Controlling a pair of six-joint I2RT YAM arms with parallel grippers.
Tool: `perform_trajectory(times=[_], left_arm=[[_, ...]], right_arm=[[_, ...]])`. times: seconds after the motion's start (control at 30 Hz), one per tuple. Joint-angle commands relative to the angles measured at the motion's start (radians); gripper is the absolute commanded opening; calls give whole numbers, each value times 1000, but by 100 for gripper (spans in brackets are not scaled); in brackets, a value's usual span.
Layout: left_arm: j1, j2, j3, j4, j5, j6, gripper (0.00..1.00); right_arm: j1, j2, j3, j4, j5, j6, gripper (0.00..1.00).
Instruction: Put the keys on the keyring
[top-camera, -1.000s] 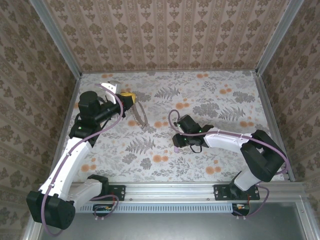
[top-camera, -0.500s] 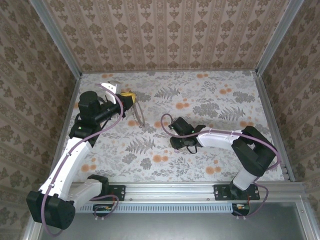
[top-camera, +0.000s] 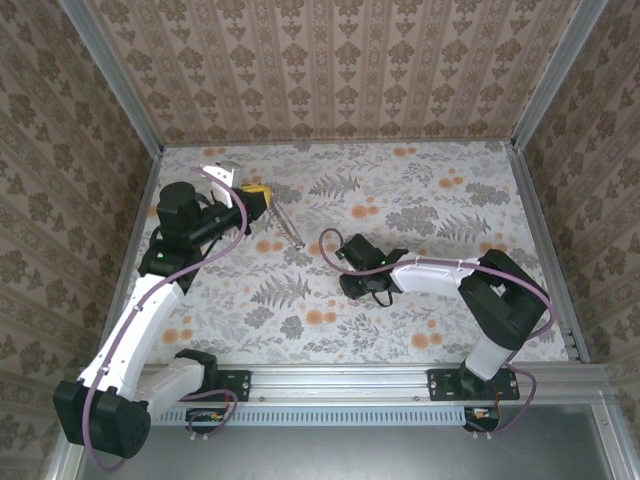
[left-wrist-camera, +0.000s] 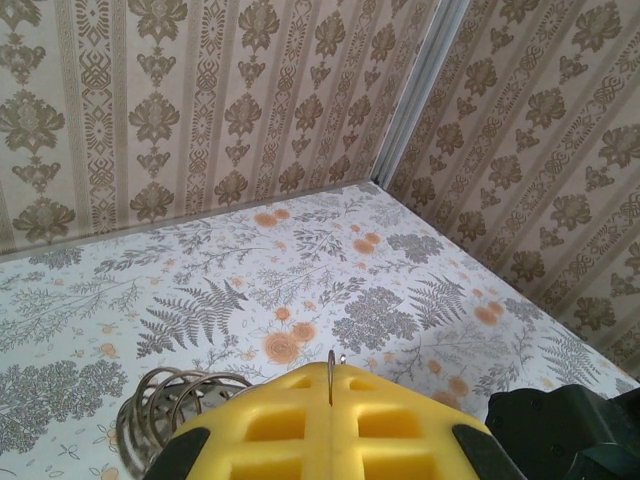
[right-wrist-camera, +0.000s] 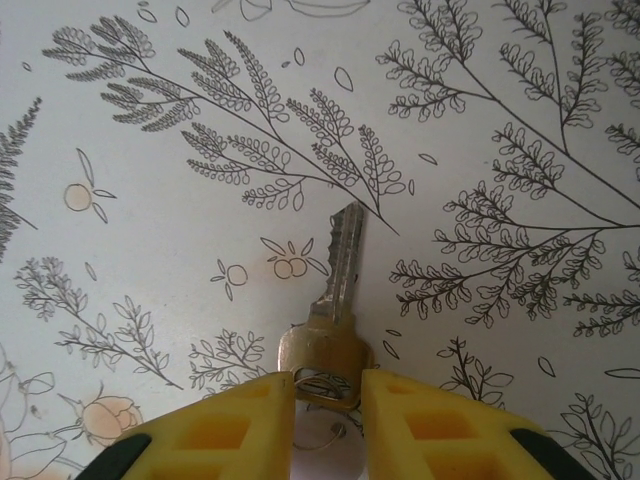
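On the floral table (top-camera: 420, 200), one key (right-wrist-camera: 342, 270) lay flat, its head straddled by the right gripper (right-wrist-camera: 328, 390), nearly closed; a firm hold could not be told. The keyring (left-wrist-camera: 331, 365) was pinched by the fully closed left gripper (top-camera: 262, 197). Risk judged: the key skidding aside if clamped off-centre.

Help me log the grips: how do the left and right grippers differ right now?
The left gripper has its fingers pressed together on the thin keyring wire; the right gripper has them apart, flanking the head of a key. The left gripper is held above the table; the right gripper is low over it, where the key lies flat. Both have yellow fingers.
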Motion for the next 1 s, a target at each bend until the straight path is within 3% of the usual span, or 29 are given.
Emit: perform_trajectory(times=[0.0,0.27,0.63,0.97], left_arm=[[-7,1,33,37,-6,22,0],[-7,4,31,38,-6,24,0],[-6,7,32,41,-5,24,0],[-5,9,39,37,-2,25,0]], right_arm=[[7,24,26,-31,26,-16,26],[7,29,31,-29,28,-17,23],[11,-65,14,-56,17,-15,28],[22,-44,6,-81,17,-54,31]])
